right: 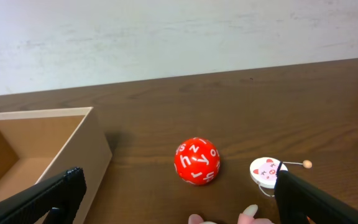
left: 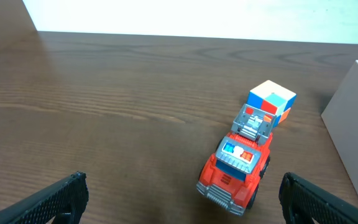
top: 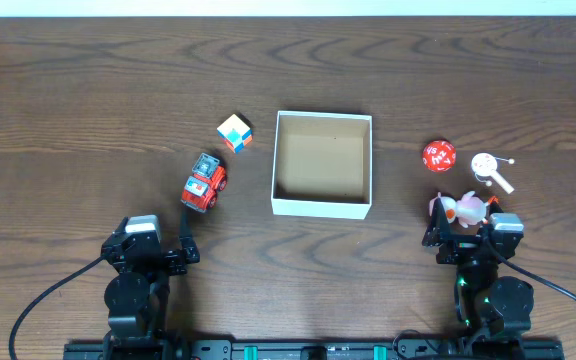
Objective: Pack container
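The container (top: 323,208), a shallow square box with no long axis, is sitting mid-desk (top: 68,100), squared to the desk edges, its open top facing up. The left claw (top: 154,252) is hovering wide open behind a red toy truck (top: 204,183), holding nothing. The right claw (top: 465,240) is gaping wide too, with a pink toy (top: 465,208) lying just ahead; contact is unclear.

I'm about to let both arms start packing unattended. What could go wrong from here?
The red ball is round and may roll off if the right hand nudges it. The pink toy lies just in front of that hand, so moving out could knock it. The toy truck sits on wheels near the cube; the left hand could push it away instead of gripping.
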